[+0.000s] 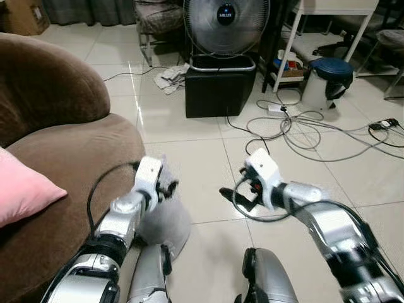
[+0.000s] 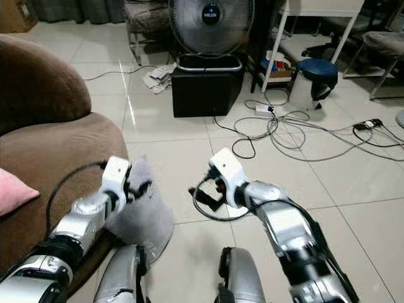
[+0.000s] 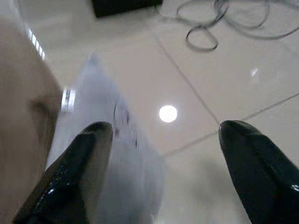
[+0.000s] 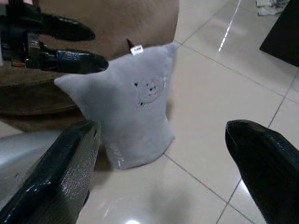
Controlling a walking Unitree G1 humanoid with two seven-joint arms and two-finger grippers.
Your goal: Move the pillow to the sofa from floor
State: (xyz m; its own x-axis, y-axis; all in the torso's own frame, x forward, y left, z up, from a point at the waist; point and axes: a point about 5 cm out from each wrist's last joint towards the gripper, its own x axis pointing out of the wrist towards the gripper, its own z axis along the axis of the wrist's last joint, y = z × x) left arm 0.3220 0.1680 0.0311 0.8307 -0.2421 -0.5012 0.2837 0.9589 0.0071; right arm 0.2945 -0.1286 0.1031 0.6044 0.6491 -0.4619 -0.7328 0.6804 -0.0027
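White tiled floor, with a fan and cables at the frame's top. The grey pillow stands on the tiles against the brown sofa, lower left. The right wrist view shows its embroidered face; the head views hide much of it behind the left gripper, spread wide at its upper corner. The right gripper, also wide open, hangs nearby.

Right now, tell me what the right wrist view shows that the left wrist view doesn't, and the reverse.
Right wrist view: the grey pillow standing whole against the brown sofa, a white tag at its corner, with the left tool at its upper edge. Left wrist view: a looped cable on the tiles. Both: the pillow, the sofa, glossy floor, and open black fingers.
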